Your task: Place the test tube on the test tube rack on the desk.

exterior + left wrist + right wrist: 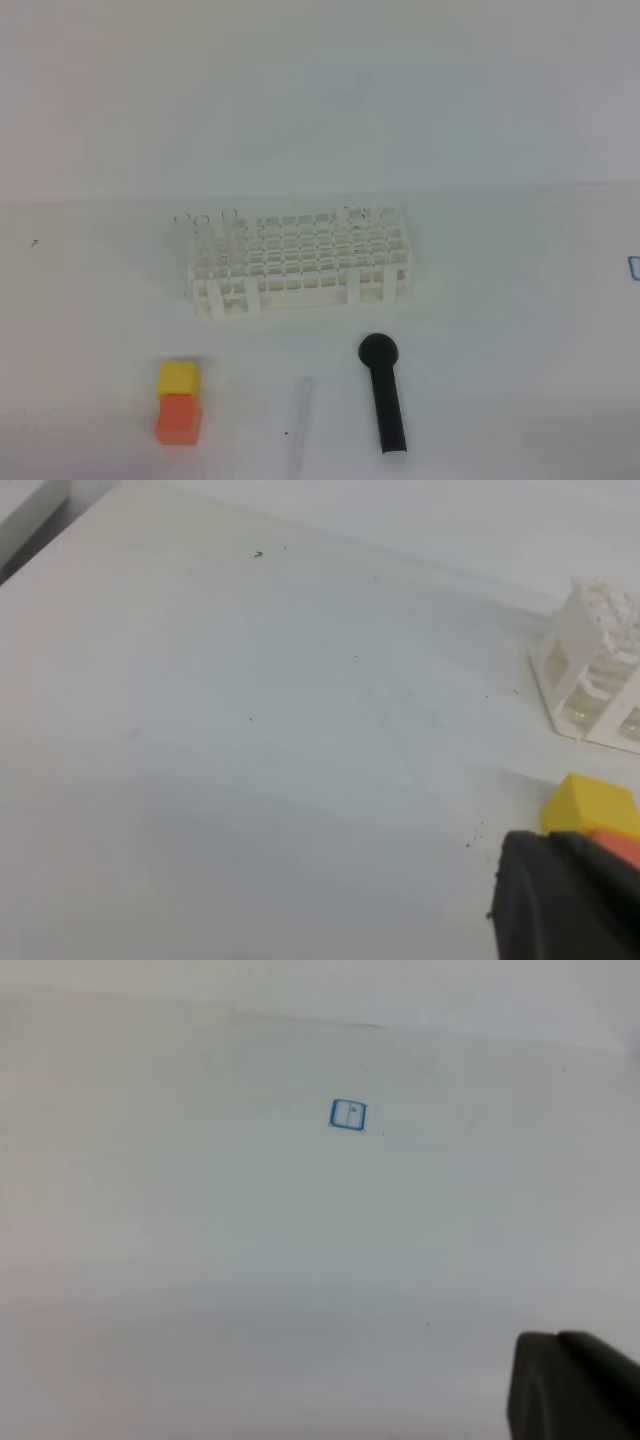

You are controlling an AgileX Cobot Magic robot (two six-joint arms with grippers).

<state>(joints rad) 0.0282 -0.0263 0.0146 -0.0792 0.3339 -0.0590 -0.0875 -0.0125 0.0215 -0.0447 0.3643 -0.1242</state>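
The test tube [299, 418] is a thin clear tube lying flat on the white desk [500, 330] near the front, between the blocks and the black stick. The white lattice test tube rack [300, 262] stands at the middle of the desk, and its corner shows in the left wrist view [596, 660]. A few clear tubes [205, 232] stand upright in the rack's left end. Neither gripper shows in the high view. Only one dark finger [560, 900] shows at the lower right of the left wrist view, and another dark finger [575, 1385] in the right wrist view. Both are far from the tube.
A black round-headed stick [384, 392] lies right of the tube. A yellow block [178, 378] and an orange block [179, 418] sit at its left; the yellow block [588, 804] is beside the left finger. A small blue square mark [347, 1114] is on the desk.
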